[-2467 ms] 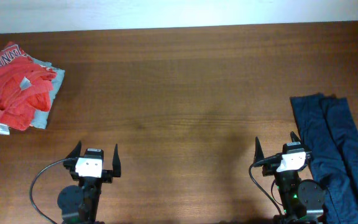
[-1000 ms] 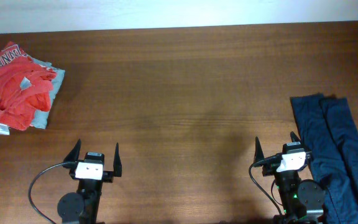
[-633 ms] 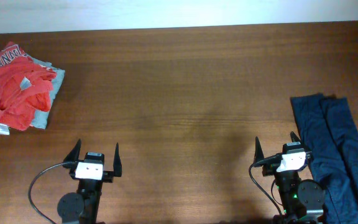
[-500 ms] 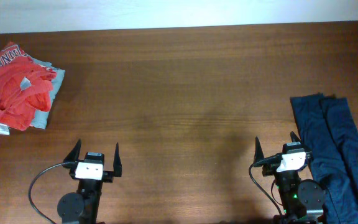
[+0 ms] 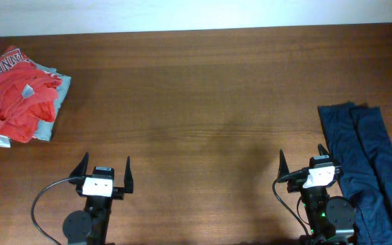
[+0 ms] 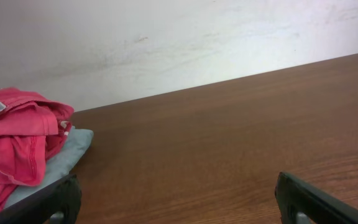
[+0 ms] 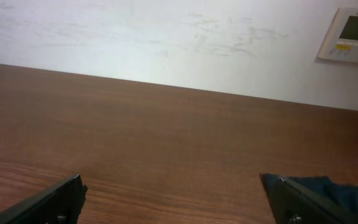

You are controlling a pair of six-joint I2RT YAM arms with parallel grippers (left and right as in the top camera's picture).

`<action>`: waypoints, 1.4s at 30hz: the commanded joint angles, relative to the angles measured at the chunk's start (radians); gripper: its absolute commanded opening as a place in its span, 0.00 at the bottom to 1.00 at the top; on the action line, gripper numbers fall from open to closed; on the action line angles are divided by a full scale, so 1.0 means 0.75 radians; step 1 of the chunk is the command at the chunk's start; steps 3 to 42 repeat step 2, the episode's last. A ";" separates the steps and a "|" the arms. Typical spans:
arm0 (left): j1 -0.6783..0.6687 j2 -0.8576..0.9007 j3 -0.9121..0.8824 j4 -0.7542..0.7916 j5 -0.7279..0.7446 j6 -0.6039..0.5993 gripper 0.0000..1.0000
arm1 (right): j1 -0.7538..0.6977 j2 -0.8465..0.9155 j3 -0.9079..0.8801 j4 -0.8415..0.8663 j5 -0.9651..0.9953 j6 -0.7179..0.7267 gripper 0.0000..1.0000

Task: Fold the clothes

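A crumpled red garment lies on a folded light grey one at the table's far left; both show at the left of the left wrist view. A dark blue garment lies folded lengthwise at the right edge; a corner shows in the right wrist view. My left gripper is open and empty near the front edge, well right of the red pile. My right gripper is open and empty, just left of the blue garment.
The brown wooden table stretches between the two piles. A white wall runs behind its far edge, with a small wall panel at the right.
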 commanded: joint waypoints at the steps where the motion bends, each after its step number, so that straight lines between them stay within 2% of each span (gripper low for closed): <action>1: -0.006 -0.014 -0.008 -0.002 0.001 -0.012 0.99 | 0.012 -0.010 -0.011 0.000 0.002 0.010 0.99; 42: -0.006 -0.014 -0.008 -0.001 0.001 -0.011 0.99 | 0.012 -0.010 -0.011 0.000 0.002 0.010 0.99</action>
